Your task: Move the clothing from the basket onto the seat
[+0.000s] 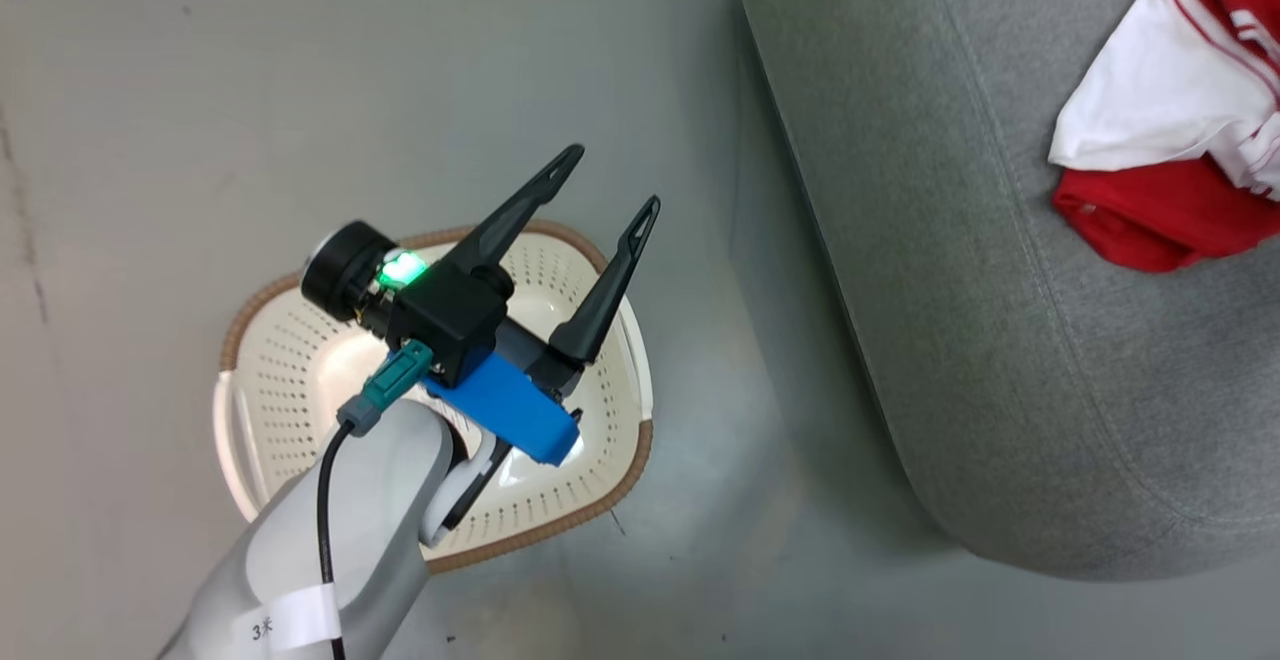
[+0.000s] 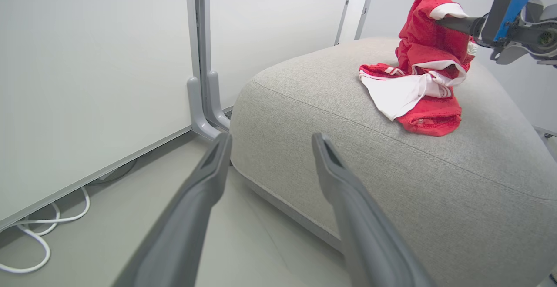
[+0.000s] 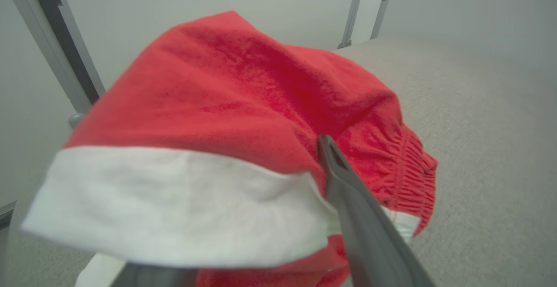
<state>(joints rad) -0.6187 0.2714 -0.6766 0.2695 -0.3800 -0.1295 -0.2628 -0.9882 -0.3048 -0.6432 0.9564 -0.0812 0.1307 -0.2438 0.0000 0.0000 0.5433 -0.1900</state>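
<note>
Bright, even, diffuse light in all views. The seat (image 1: 1000,290) throws a soft-edged shadow on the floor (image 1: 150,140) along its left side, and a pale sheen lies on the floor just right of the basket (image 1: 290,370). A small green lamp (image 1: 403,267) glows, washed nearly white at its centre. In the right wrist view the clothing (image 3: 243,95) is very near and blurred. The wall posts (image 2: 200,61) lean toward the wrist views' edges.
</note>
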